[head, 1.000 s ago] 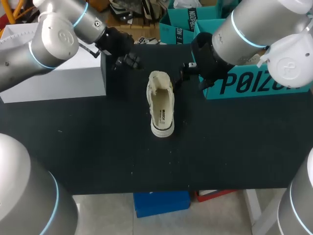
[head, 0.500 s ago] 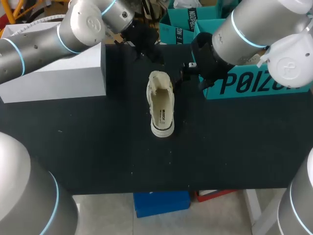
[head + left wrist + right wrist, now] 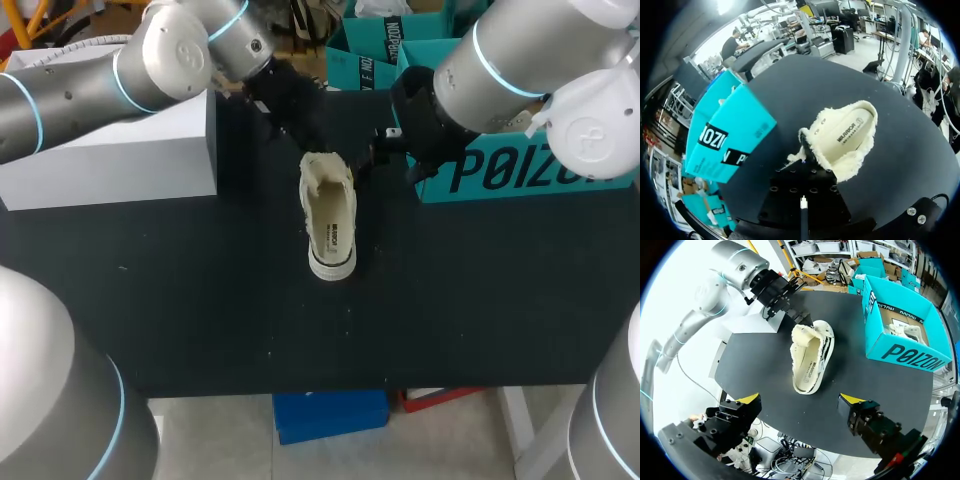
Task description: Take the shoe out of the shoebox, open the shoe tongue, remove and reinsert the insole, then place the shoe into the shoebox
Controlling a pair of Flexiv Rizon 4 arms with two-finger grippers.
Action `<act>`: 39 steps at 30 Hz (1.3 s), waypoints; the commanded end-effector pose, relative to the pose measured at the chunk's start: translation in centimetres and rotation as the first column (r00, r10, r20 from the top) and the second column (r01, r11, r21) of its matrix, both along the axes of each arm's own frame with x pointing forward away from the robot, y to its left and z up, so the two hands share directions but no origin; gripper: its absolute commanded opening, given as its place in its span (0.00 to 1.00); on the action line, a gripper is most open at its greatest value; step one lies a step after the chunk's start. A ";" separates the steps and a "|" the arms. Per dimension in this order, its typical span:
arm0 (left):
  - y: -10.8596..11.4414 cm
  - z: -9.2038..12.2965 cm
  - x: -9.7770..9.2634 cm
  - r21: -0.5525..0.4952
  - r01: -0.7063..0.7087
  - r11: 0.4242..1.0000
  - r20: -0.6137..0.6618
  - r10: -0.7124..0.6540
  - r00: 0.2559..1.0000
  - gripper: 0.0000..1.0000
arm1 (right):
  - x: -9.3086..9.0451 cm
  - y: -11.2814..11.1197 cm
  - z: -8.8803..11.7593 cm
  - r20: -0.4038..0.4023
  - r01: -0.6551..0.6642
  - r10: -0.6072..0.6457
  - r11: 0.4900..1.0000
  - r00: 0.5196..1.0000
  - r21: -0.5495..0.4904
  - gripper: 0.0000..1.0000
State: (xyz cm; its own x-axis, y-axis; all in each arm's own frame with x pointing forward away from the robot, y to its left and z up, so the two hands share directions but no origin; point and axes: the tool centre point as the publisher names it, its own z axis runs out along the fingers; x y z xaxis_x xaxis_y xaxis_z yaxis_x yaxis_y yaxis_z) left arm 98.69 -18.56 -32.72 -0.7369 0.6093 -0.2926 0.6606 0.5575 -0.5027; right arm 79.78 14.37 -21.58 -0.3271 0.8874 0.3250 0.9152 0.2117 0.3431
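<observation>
Left gripper [image 3: 303, 128] brought to the shoe [image 3: 330, 215] within 1 s
From 10 o'clock of the shoe it had been swung to the fleecy 12 o'clock end; it was shut. The right gripper [image 3: 800, 399] was kept at 1 o'clock, spread wide and empty. The shoe was left unmoved on the table [image 3: 200, 300], the shoebox [image 3: 520, 170] at 2 o'clock.

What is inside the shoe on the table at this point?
A cream printed insole lies in the shoe, visible from heel to midfoot. The fleecy upper and the left tool at the toe end cover the front, so nothing can be seen there.
</observation>
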 end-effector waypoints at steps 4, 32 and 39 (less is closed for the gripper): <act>-0.3 -0.1 -1.3 -0.008 0.005 1.000 0.005 -0.005 1.000 0.00 | 0.0 0.1 -0.1 0.001 0.000 0.000 1.000 1.000 0.001 1.00; -0.3 -2.2 -4.4 0.077 0.100 0.992 -0.012 -0.099 0.995 0.00 | 0.0 0.1 -0.1 0.001 0.000 0.000 1.000 1.000 0.001 1.00; -0.3 -2.7 -5.2 0.105 0.132 0.986 -0.014 -0.131 0.991 0.00 | 0.0 0.1 -0.1 0.001 0.000 0.000 1.000 1.000 0.001 1.00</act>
State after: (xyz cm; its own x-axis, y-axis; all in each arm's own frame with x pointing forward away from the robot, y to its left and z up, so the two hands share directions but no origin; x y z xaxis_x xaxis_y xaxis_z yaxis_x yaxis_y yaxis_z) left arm 93.75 -18.84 -35.28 -0.6535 0.7223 -0.2263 0.7262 0.5140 -0.4566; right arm 79.78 14.37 -21.58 -0.3271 0.8873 0.3250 0.9151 0.2117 0.3431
